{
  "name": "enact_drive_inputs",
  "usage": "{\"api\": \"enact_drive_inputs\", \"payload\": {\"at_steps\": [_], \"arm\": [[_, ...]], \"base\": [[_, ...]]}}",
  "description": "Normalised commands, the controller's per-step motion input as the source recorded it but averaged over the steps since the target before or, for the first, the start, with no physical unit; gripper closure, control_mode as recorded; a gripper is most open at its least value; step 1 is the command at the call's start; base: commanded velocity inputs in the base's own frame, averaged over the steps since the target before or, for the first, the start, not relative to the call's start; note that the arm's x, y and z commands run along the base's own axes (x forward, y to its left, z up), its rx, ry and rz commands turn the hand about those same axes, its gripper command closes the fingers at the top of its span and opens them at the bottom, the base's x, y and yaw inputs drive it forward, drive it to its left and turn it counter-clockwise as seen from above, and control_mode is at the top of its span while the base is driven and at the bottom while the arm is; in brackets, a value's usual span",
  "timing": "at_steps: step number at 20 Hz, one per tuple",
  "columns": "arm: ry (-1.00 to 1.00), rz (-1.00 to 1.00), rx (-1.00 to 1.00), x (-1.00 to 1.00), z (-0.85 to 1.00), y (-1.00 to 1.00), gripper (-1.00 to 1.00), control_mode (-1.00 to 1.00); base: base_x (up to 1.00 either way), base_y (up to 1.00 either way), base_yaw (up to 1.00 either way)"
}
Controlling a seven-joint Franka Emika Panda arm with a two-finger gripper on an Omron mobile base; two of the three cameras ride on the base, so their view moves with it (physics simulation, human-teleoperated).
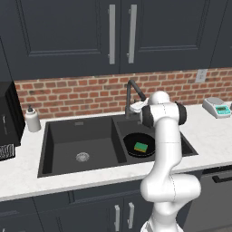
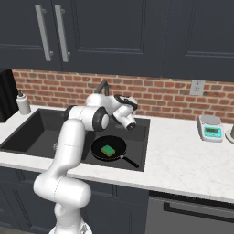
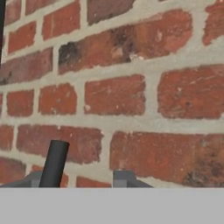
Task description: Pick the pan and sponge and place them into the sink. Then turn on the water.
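Progress: pan [image 1: 138,145] lies in sink's [image 1: 68,131] right basin, sponge [image 1: 141,147] on it | left: water, none running | gripper [image 3: 81,179] at faucet [image 1: 132,93] handle, facing brick wall [image 3: 131,87]; grip state unclear

You have the sponge [image 1: 141,147] lying in the pan [image 1: 134,140], which sits in the sink's [image 1: 59,131] right basin, faucet [image 1: 132,90] behind it.

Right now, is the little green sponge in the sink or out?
In. The small green sponge lies inside the round black pan, in the black sink's right basin.
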Motion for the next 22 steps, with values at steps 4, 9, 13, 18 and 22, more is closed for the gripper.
{"api": "enact_drive_inputs", "payload": {"at_steps": [4,9,13,18,22], "arm": [[-0.01,-0.02,-0.04,0.08,-0.1,-0.81,1.0,-1.0],[-0.01,-0.01,-0.04,0.01,-0.12,-0.81,1.0,-1.0],[-0.01,0.0,-0.02,0.0,-0.12,-0.81,1.0,-1.0],[0.0,0.0,-0.01,0.0,-0.18,-1.0,1.0,-1.0],[0.0,0.0,-0.02,0.0,-0.16,-1.0,1.0,-1.0]], "base": [[0.0,0.0,0.0],[0.0,0.0,0.0],[0.0,0.0,0.0],[0.0,0.0,0.0],[0.0,0.0,0.0]]}}
